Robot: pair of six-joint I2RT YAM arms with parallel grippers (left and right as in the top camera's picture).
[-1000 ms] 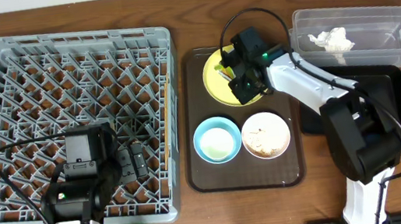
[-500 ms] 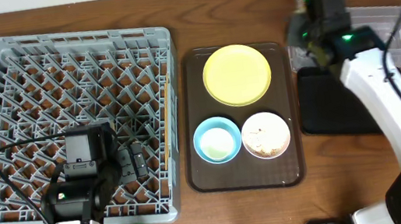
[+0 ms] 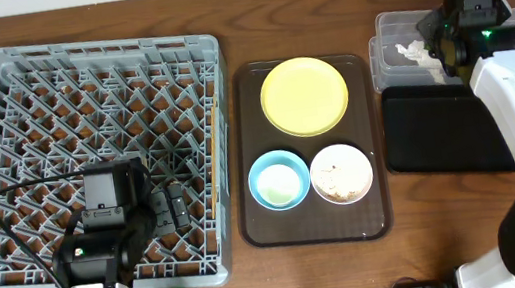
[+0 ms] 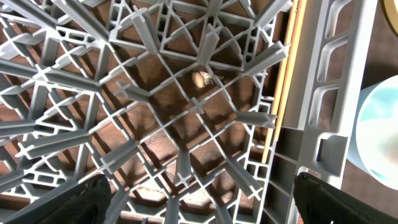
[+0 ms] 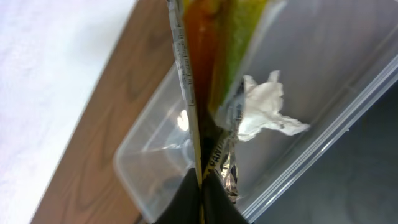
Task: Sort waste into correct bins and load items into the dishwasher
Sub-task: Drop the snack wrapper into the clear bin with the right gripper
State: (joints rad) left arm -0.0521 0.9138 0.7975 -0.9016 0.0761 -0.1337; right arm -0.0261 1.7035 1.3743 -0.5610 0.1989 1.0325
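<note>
1. Right gripper point(image 5: 200, 186) pinches the small green-and-yellow snack wrapper point(image 5: 211, 56) above the clear rectangular plastic tub point(image 5: 146, 165), at two o'clock.
2. Crumpled white tissue point(image 5: 264, 109) lies inside it.
3. Left gripper point(image 4: 199, 190) gapes wide over the large grey plastic dish rack point(image 4: 193, 106), at eight o'clock.

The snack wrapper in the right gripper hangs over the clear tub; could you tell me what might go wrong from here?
1. The snack wrapper is thin and pinched edge-on by the right gripper. On release it may drift past the rim of the clear tub onto the black tray alongside.
2. It may cling to a finger instead of falling beside the tissue.
</note>
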